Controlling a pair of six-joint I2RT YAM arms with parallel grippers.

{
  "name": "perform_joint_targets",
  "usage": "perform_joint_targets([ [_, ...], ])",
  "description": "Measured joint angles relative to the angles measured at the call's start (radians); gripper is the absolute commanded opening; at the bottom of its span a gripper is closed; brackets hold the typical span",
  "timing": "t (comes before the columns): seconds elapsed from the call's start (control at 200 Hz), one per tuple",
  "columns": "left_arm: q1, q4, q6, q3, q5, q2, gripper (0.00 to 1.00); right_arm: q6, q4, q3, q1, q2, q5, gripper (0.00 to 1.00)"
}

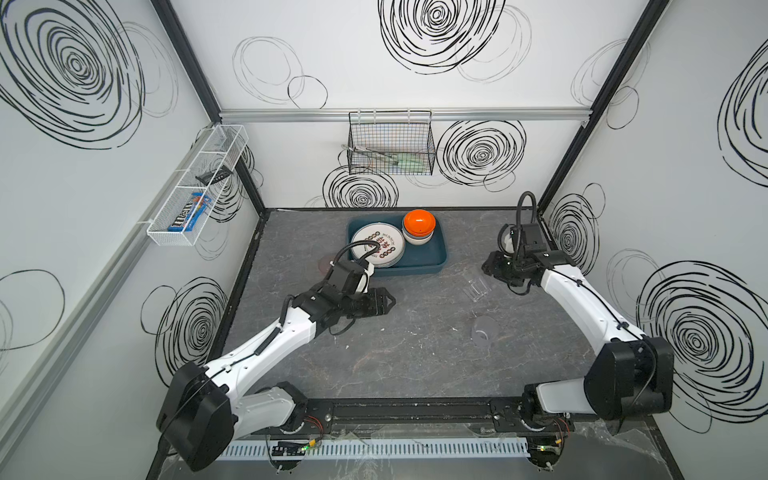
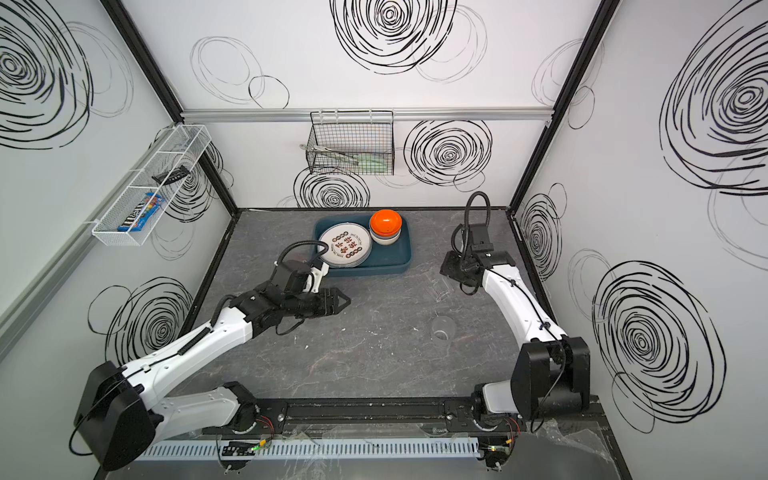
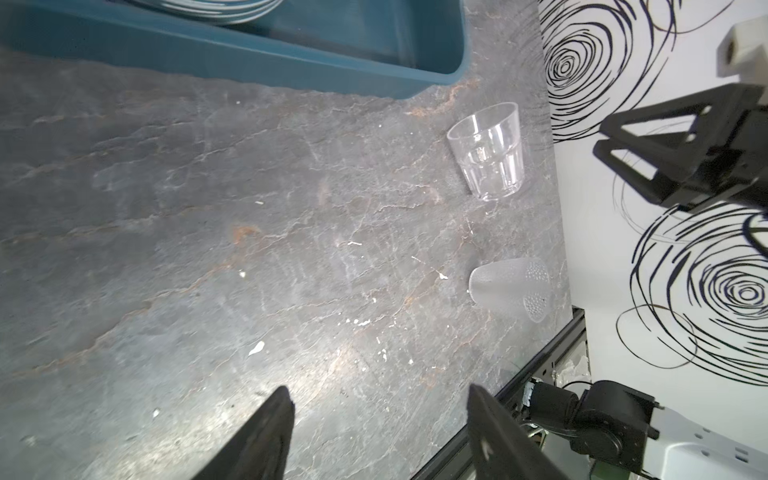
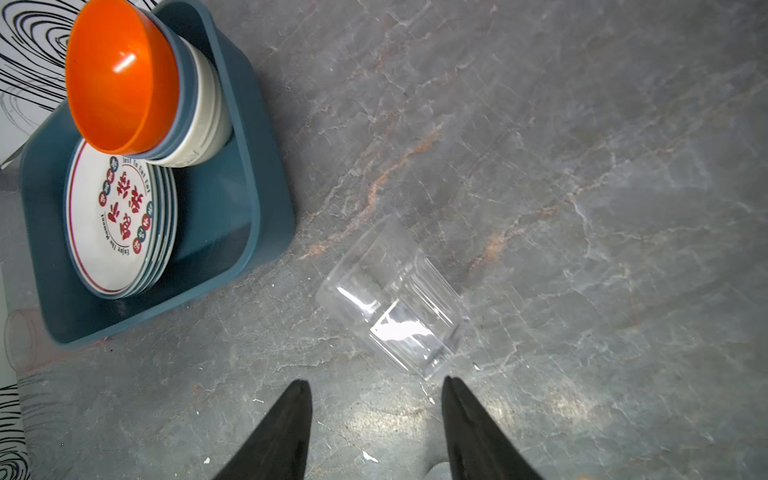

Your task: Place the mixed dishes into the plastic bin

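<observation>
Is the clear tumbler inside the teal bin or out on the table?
Out. The clear tumbler sits on the grey table, apart from the teal bin.

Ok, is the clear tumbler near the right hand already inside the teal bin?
No, the clear tumbler sits on the gray tabletop, outside the teal bin.

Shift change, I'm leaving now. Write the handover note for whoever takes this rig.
Left gripper: open, empty, over the table in front of the plastic bin.
Right gripper: open, empty, just short of the clear tumbler.
Done: plates and bowls are stacked in the bin.
Left: clear tumbler, frosted tumbler and pink tumbler, all on the table outside the bin.
</observation>
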Motion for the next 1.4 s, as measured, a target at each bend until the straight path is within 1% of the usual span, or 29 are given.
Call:
perform_joint_targets([
  [0.13, -0.037, 0.024, 0.012, 0.053, -0.001, 0.063, 0.70, 0.014, 0.048, -0.102, -0.050, -0.058, -0.055, 0.65],
  [0.225, -0.058, 0.030, 0.019, 0.080, -0.003, 0.098, 0.69, 0.019, 0.079, -0.151, -0.083, -0.071, -0.098, 0.67],
  [0.325, -0.076, 0.037, 0.025, 0.096, -0.006, 0.126, 0.69, 0.029, 0.094, -0.168, -0.097, -0.071, -0.121, 0.73],
  [0.35, -0.080, 0.040, 0.026, 0.098, -0.008, 0.130, 0.69, 0.031, 0.095, -0.168, -0.097, -0.070, -0.125, 0.78],
  [0.38, -0.085, 0.043, 0.026, 0.098, -0.009, 0.134, 0.69, 0.036, 0.100, -0.168, -0.097, -0.069, -0.130, 0.79],
  [0.6, -0.092, 0.046, 0.029, 0.098, -0.014, 0.136, 0.69, 0.011, 0.099, -0.137, -0.092, -0.021, -0.140, 0.80],
  [0.8, -0.091, 0.046, 0.037, 0.098, -0.014, 0.136, 0.69, 0.004, 0.084, -0.072, -0.068, 0.026, -0.107, 0.80],
  [0.906, -0.091, 0.053, 0.040, 0.098, -0.014, 0.146, 0.69, 0.006, 0.052, -0.006, -0.035, 0.080, -0.074, 0.80],
  [1.096, -0.091, 0.073, 0.040, 0.090, -0.013, 0.154, 0.69, 0.043, -0.083, 0.226, 0.029, 0.286, 0.041, 0.77],
  [1.251, -0.088, 0.090, 0.037, 0.043, -0.011, 0.150, 0.69, 0.085, -0.225, 0.424, 0.069, 0.435, 0.148, 0.75],
  [1.401, -0.079, 0.106, 0.028, -0.014, -0.003, 0.132, 0.69, 0.107, -0.336, 0.565, 0.095, 0.536, 0.214, 0.70],
])
